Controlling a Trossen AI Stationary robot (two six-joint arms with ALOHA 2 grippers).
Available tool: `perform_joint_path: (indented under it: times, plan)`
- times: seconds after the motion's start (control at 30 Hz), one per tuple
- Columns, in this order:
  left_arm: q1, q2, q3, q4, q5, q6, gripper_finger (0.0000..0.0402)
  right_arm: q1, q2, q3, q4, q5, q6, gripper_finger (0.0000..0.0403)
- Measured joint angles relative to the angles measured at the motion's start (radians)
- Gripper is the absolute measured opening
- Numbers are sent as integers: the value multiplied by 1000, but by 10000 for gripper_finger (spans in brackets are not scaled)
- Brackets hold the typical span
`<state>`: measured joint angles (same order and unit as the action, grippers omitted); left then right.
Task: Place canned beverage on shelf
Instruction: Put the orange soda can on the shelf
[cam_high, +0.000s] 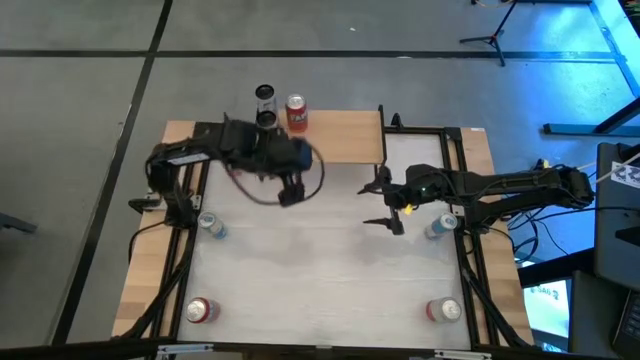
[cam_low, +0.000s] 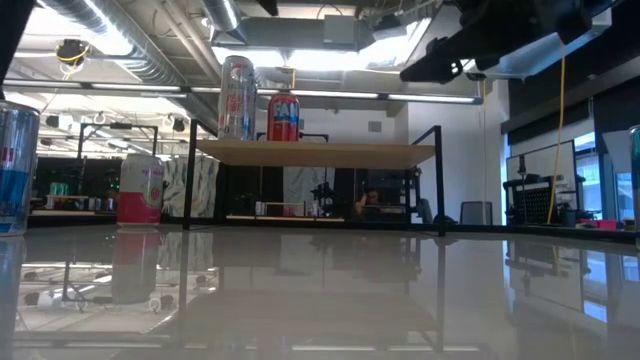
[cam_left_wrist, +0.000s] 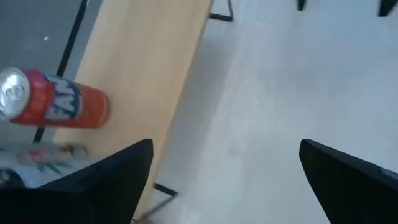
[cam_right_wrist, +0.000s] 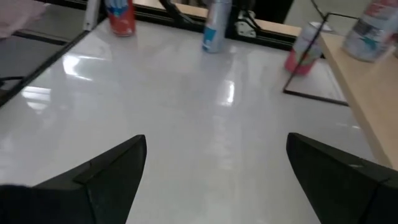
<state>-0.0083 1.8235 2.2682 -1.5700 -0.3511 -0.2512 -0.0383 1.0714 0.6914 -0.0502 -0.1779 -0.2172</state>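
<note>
The shelf (cam_high: 340, 135) stands at the far edge of the white counter (cam_high: 320, 270). Two cans stand upright side by side near one end of its wooden top: a red can (cam_high: 296, 113) and a clear, silvery can (cam_high: 265, 104) with a dark top. The left claw (cam_high: 290, 190) hangs over the counter just in front of them, fingers spread wide and empty. The right claw (cam_high: 385, 205) hovers above mid-counter, also wide open and empty. Five more cans wait on the counter: a blue one (cam_high: 211, 227) by the left rail, another blue one (cam_high: 440, 226) near the right arm, a pink one by the shelf's left end, and two red ones (cam_high: 200, 310) (cam_high: 445, 311) at the near corners.
</note>
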Motion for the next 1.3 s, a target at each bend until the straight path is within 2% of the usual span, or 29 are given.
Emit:
perform_joint_path:
  times: [0.3, 0.5, 0.67, 0.8, 0.9, 1.03, 1.2, 1.3]
  plan:
    - [-219, -94, -221, 0, -9, -345, 393, 15, 0, 0, -3, -60, 35, 381]
    - [-392, -160, -395, -2, 14, -658, 393, 116, 0, 0, 0, -71, 37, 381]
    - [-550, -164, -474, 2, 37, -874, 393, 195, 0, 0, 9, -72, 35, 381]
    - [-660, -164, -533, 79, 87, -1006, 393, 230, 0, 0, 44, -71, 33, 381]
    - [-723, -163, -563, 154, 88, -1120, 393, 244, 0, 0, 56, -70, 33, 381]
    - [-769, -164, -594, 367, 84, -1161, 393, 256, 0, 0, 56, -67, 42, 381]
    - [-791, -164, -625, 674, 11, -1045, 393, 257, 0, 0, 56, -59, 58, 381]
    - [-795, -160, -631, 794, -46, -1001, 393, 257, 0, 0, 56, -59, 79, 381]
